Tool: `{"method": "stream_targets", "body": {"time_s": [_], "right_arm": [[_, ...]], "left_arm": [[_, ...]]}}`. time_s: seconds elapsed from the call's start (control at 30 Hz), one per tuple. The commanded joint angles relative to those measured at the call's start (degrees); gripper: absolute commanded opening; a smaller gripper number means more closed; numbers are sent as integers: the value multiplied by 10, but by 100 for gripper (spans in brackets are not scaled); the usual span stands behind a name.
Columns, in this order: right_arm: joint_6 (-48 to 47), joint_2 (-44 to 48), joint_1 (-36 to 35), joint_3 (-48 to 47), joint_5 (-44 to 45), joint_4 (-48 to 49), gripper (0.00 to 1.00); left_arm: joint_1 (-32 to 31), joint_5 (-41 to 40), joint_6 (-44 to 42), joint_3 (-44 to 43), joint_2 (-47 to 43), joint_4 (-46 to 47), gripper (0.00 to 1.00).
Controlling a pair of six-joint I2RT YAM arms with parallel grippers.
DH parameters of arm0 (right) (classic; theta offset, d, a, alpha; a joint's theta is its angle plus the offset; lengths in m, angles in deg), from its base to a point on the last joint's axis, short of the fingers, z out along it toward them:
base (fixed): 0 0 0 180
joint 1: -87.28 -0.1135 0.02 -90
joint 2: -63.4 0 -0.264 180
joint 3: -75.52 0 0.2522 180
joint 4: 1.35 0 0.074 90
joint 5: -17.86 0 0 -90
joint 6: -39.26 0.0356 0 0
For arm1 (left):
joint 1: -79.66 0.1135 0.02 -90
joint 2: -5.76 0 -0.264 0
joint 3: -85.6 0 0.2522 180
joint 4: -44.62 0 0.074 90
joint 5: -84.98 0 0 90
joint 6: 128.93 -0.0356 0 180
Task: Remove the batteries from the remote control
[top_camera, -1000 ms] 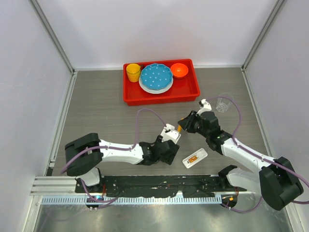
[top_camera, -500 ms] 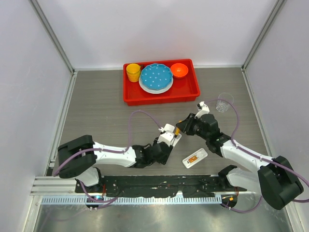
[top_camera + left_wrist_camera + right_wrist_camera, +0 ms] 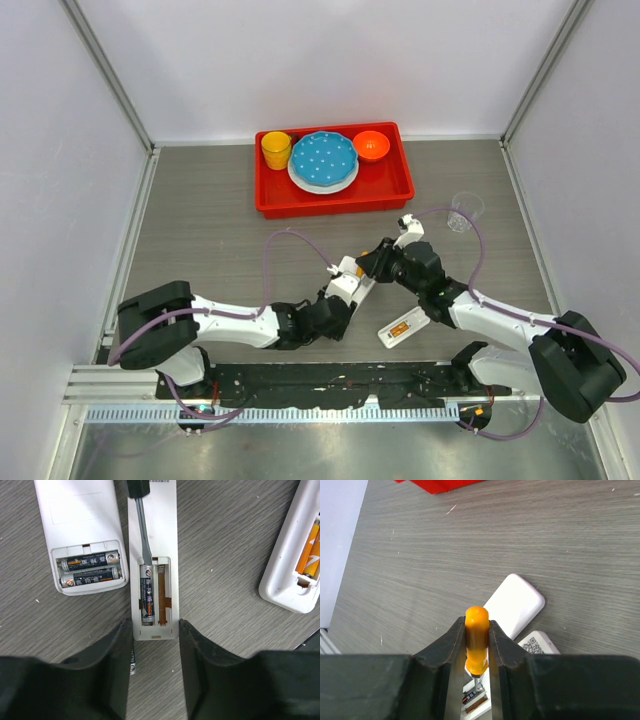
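Note:
In the left wrist view three white remotes lie with their compartments open. The middle remote (image 3: 152,540) holds one dark battery (image 3: 147,592) in its left slot, and its right slot is bare. My left gripper (image 3: 156,626) is shut on that remote's near end, a finger against each side. The screwdriver's shaft (image 3: 142,530) reaches the battery's far end. My right gripper (image 3: 477,630) is shut on the screwdriver's orange handle (image 3: 477,640). A loose battery (image 3: 132,662) lies by my left finger. The left remote (image 3: 75,510) holds two dark batteries (image 3: 90,568). The right remote (image 3: 287,575) holds orange ones (image 3: 309,545).
A red tray (image 3: 270,205) at the back holds a yellow cup (image 3: 276,150), a blue plate (image 3: 323,160) and an orange bowl (image 3: 371,145). A clear glass (image 3: 462,212) stands at the right. The remote with orange batteries (image 3: 404,327) lies near the front.
My right gripper has moved left and down with the screwdriver, bringing its tip to the middle remote's compartment. The left arm has shifted slightly at the remote.

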Motion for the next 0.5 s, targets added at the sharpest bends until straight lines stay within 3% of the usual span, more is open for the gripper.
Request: {"method": "stream_targets", "body": {"time_s": [0.0,0.1,0.13,0.27,0.47], "right_arm": [[-17,-7,-5,-8,48,49,1],[-19,-10,-5,-12,48,49,1],[-19,-10,-5,-12,48,48,1],[-20,-7,-5,-11,49,47,1],[-21,-2,-6,-8,48,43,1]], "left_arm": [[0,8,-6,19,2,-45,50],[0,12,-8,15,-5,-48,72],[0,11,-8,14,-6,-47,75],[-1,10,-10,9,2,-37,78],[-5,-2,-12,-9,39,-27,74]]}}
